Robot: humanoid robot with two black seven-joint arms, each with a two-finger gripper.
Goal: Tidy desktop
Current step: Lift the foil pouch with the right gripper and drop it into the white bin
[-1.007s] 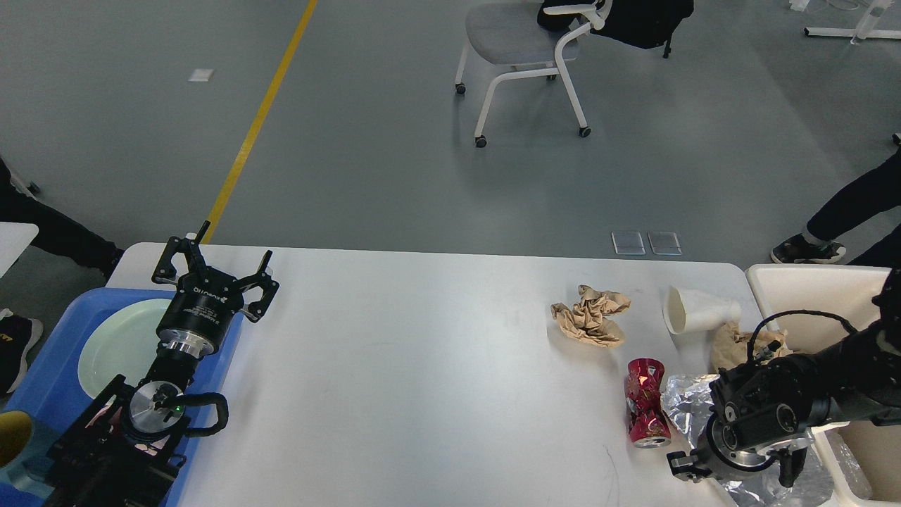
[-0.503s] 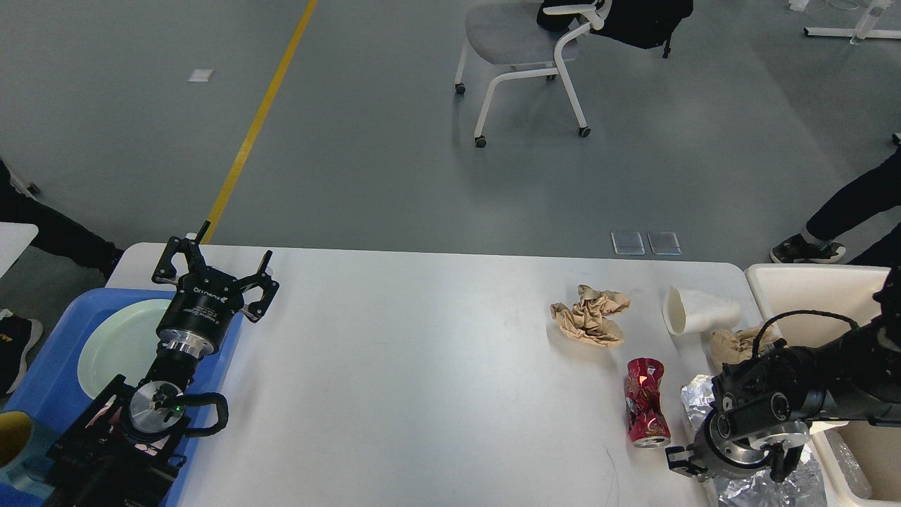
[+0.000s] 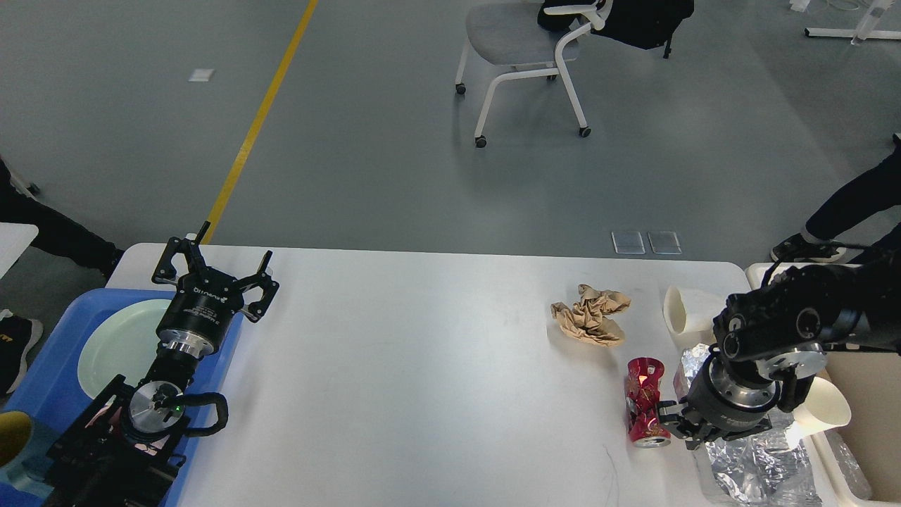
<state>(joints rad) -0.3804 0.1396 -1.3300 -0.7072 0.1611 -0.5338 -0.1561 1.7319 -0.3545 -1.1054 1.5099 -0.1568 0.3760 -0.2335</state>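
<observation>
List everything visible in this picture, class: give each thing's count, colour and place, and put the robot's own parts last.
desktop: 1, white, centre
tray: 1, blue, left edge
plate: 1, pale green, in tray
crumpled paper: 1, brown, right of centre
crushed can: 1, red, lying near right hand
paper cups: 2, white, right side
foil: 1, silver, lower right
bin: 1, cream, right edge
chair: 1, grey-white, on floor
left hand: 1, black, open, above tray
right hand: 1, black, beside can

Head view looks forward and down over the desktop (image 3: pixel 422 352).

matt white desktop (image 3: pixel 422 366), crumpled foil (image 3: pixel 746 461), dented glossy can (image 3: pixel 646 401)
</observation>
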